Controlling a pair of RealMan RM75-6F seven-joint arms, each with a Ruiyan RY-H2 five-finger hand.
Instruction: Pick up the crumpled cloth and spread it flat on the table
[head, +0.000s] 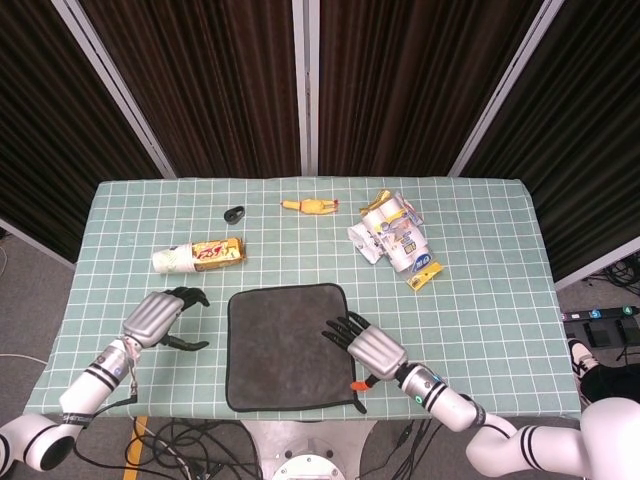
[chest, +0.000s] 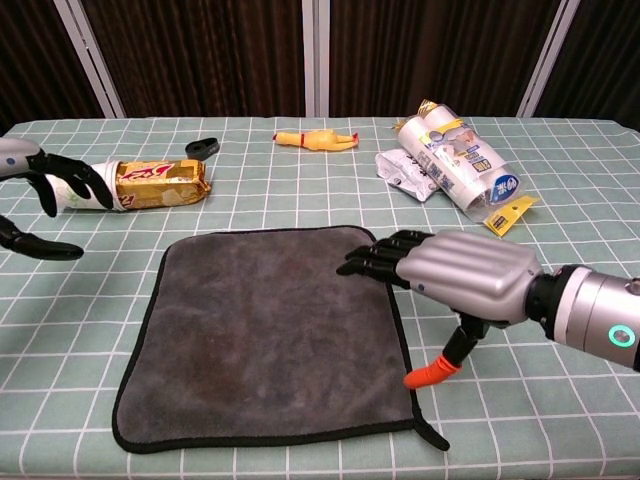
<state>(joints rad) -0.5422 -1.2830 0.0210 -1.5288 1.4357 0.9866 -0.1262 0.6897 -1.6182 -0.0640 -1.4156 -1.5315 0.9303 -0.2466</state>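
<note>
— Where is the cloth (head: 289, 346)?

— I see it lying spread flat near the front edge of the table (head: 480, 280), about the middle, one front corner slightly curled.

— And your hands?

— My right hand (head: 365, 347) hovers over the cloth's right edge, fingers (chest: 375, 262) extended and apart, holding nothing. My left hand (head: 158, 316) sits off the cloth's left side, fingers spread, also empty.

— Anything else on the table?

— A snack pack (head: 199, 255) at the left, crumpled bags (head: 392, 233) toward the back right, a toy chicken (head: 309, 206) near the back edge.
</note>
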